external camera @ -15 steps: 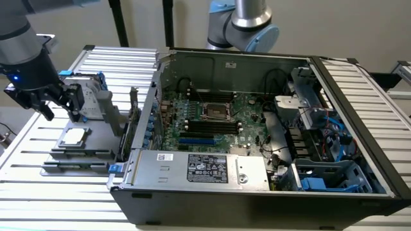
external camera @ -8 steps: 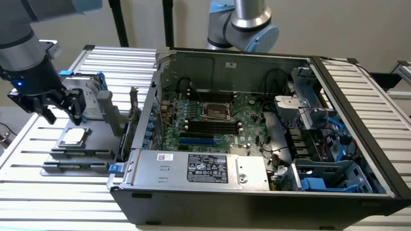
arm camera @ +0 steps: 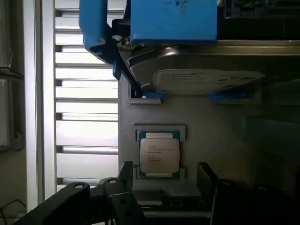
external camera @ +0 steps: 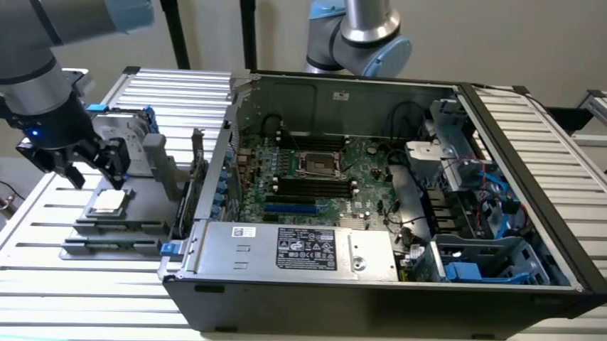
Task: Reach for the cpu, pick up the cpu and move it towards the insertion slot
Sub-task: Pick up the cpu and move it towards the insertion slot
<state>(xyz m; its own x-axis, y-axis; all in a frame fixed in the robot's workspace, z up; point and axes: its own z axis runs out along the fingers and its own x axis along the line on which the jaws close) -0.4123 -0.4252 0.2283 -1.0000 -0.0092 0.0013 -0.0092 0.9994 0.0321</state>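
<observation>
Exterior view: the gripper (external camera: 98,177) hangs open just above the cpu (external camera: 107,201), which lies in its holder (external camera: 114,226) at the exterior view's left, well apart from the slot (external camera: 320,163) inside the case (external camera: 379,298). Wrist view: the cpu (arm camera: 159,156) lies untouched between the spread fingers (arm camera: 125,171). A sound grasp probably needs a straight descent, the cpu kept centred, and closure on opposite edges without tilting it.
</observation>
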